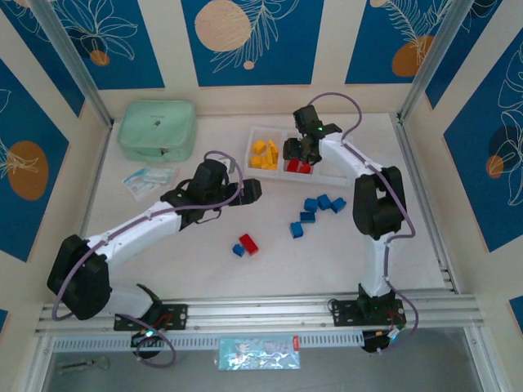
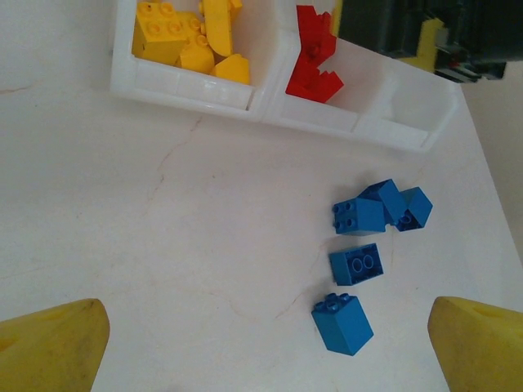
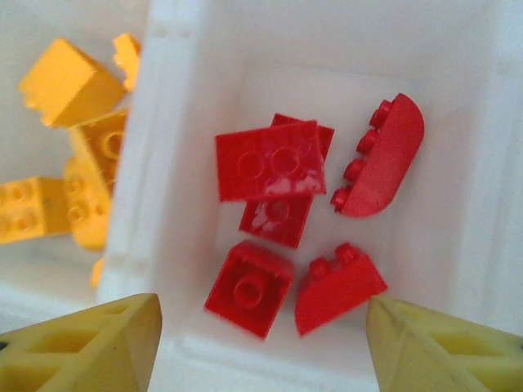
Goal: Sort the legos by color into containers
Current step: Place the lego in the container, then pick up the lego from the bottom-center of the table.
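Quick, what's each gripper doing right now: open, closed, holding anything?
Left gripper: open, empty, above bare table near the loose blue legos.
Right gripper: open, empty, over the red legos in the tray.

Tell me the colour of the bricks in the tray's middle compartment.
Red. The bricks show best in the right wrist view.

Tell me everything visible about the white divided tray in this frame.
The white tray is glossy-looking plastic, three square compartments in a row, lying flat on the pale table toward its far side. Left compartment holds yellow bricks, the middle red bricks; no bricks show in the third, partly hidden. The right gripper hovers over the middle compartment, jaws apart, gripping nothing.
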Action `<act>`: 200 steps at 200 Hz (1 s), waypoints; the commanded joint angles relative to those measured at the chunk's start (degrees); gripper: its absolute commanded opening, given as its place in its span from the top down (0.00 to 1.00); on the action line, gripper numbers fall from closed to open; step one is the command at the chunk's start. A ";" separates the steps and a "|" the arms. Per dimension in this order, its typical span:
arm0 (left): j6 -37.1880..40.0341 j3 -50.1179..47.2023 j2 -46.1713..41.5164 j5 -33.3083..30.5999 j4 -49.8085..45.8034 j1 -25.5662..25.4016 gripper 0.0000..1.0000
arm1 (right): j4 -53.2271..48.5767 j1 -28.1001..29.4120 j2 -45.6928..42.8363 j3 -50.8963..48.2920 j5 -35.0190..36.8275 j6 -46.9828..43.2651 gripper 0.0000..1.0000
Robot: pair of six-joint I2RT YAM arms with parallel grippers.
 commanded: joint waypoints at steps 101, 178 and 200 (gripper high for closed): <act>-0.46 -10.98 -16.17 -4.88 -12.60 1.30 0.00 | -1.70 17.24 -18.38 -23.75 -8.90 6.98 0.26; -5.09 -15.33 -22.90 -7.24 -20.38 1.43 0.00 | 4.54 29.29 -18.35 -31.74 -13.01 11.76 0.26; -5.67 -16.14 -24.30 -7.55 -21.43 1.39 0.00 | 6.32 32.03 -18.22 -33.51 -13.10 12.30 0.26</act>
